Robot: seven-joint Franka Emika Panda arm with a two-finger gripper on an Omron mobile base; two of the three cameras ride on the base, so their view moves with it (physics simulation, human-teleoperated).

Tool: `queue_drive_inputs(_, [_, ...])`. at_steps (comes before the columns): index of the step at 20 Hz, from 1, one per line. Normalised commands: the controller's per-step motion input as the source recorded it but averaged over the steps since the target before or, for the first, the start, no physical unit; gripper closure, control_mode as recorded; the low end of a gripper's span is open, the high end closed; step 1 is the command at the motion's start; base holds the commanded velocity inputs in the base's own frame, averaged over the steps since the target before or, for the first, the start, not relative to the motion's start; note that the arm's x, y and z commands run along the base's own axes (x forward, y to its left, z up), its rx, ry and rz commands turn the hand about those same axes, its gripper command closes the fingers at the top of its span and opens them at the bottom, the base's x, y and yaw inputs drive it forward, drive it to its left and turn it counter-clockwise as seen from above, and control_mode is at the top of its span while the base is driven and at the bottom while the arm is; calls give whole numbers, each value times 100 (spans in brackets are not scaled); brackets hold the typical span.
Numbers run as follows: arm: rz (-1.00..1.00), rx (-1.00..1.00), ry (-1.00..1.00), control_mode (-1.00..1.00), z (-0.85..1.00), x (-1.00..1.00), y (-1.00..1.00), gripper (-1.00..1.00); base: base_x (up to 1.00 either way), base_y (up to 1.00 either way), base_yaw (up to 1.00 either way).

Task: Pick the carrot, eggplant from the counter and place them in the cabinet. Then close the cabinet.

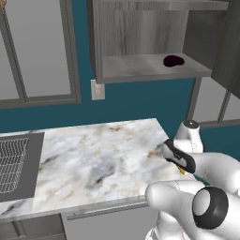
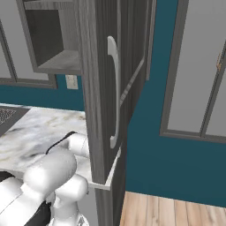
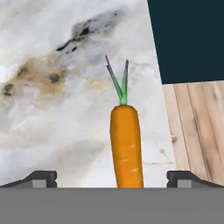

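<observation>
So the eggplant sits on the shelf inside the cabinet, over toward its right end. That cabinet hangs above the counter, with a wall outlet just under its left corner. The sink area is set into the counter's left side. The carrot lies on the counter near its right edge, between the tool tips, leafy end pointing away. The cabinet door stands swung out to the right.

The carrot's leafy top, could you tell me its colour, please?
Green, purple-tinged at the tips, on the carrot; hand view.
</observation>
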Motion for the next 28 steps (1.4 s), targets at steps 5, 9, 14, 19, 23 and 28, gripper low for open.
queue_drive_inputs(5, [-1,1,17,-100,-67,63,-7,-100,0,0,0])
queue_drive_inputs(9, [-2,0,12,-100,-62,42,-11,100,0,0,0])
queue_drive_inputs(14, [-4,0,4,-100,-71,-14,0,100,0,0,0])
queue_drive_inputs(19, [-10,0,-1,-100,-88,-84,9,100,0,0,0])
queue_drive_inputs(23, [-16,0,-4,-100,-64,-100,36,100,0,0,0])
queue_drive_inputs(28, [-13,0,-20,-100,2,-91,51,100,0,0,0])
